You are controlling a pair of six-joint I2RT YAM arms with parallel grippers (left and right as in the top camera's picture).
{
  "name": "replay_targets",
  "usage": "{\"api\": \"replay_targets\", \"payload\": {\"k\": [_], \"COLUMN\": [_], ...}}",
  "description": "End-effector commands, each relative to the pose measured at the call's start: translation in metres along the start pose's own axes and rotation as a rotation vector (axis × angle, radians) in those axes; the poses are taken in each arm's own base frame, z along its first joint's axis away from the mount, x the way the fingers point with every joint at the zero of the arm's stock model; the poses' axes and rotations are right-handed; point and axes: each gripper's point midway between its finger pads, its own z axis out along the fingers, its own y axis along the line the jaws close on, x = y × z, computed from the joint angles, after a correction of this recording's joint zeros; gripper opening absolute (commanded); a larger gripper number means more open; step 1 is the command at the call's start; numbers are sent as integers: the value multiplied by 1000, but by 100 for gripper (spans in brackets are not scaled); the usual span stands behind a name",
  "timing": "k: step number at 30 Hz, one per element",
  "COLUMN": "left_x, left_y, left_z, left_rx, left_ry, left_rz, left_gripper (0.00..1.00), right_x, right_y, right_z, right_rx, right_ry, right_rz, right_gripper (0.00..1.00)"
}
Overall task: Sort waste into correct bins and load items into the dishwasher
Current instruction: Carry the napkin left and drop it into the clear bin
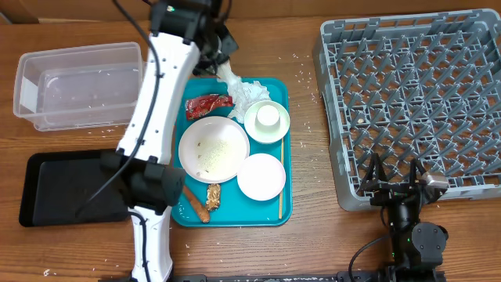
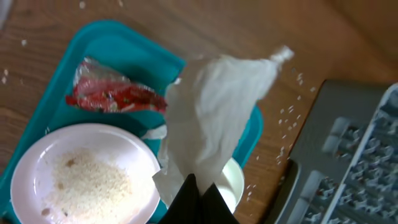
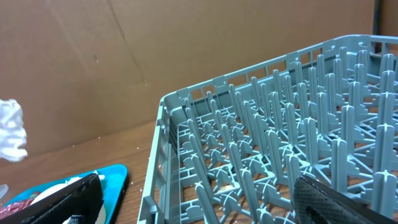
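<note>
My left gripper (image 1: 221, 63) is shut on the top of the crumpled white napkin (image 1: 241, 88), which hangs over the back of the teal tray (image 1: 283, 205). In the left wrist view the black fingers (image 2: 200, 199) pinch the napkin (image 2: 211, 118) above the tray. On the tray lie the red wrapper (image 1: 207, 104), a bowl holding rice (image 1: 213, 149), a small cup (image 1: 268, 117) in a dish, another white dish (image 1: 261, 176), the carrot stick (image 1: 196, 205) and the brown chunk (image 1: 213, 196). My right gripper (image 1: 397, 178) stands open at the near left corner of the grey rack (image 1: 415, 102).
The clear tub (image 1: 78, 84) stands at the back left, with the black tray (image 1: 66, 188) in front of it. A thin wooden stick (image 1: 280, 184) lies along the teal tray's right side. Rice grains are scattered on the table between tray and rack.
</note>
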Motion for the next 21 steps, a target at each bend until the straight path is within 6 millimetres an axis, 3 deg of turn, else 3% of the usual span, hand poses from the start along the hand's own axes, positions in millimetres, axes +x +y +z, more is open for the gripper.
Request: {"api": "replay_targets", "payload": {"k": [1, 9, 15, 20, 21], "left_x": [-41, -119, -159, -173, -174], "left_y": [19, 107, 175, 215, 220], "left_z": [-38, -56, -66, -71, -72], "left_rx": [10, -120, -171, -208, -211], "left_ry": [-136, -299, -351, -366, -368], "left_rz": [-34, -222, -362, -439, -447], "left_gripper": [4, 4, 4, 27, 38], "right_x": [1, 1, 1, 1, 1], "right_y": [-1, -1, -1, -1, -1], "right_z": [0, 0, 0, 0, 0], "right_rx": [4, 4, 4, 4, 4], "right_ry": [-8, -8, -8, -8, -8], "right_rz": [-2, -2, -2, -2, -2], "right_gripper": [100, 100, 100, 100, 100]}}
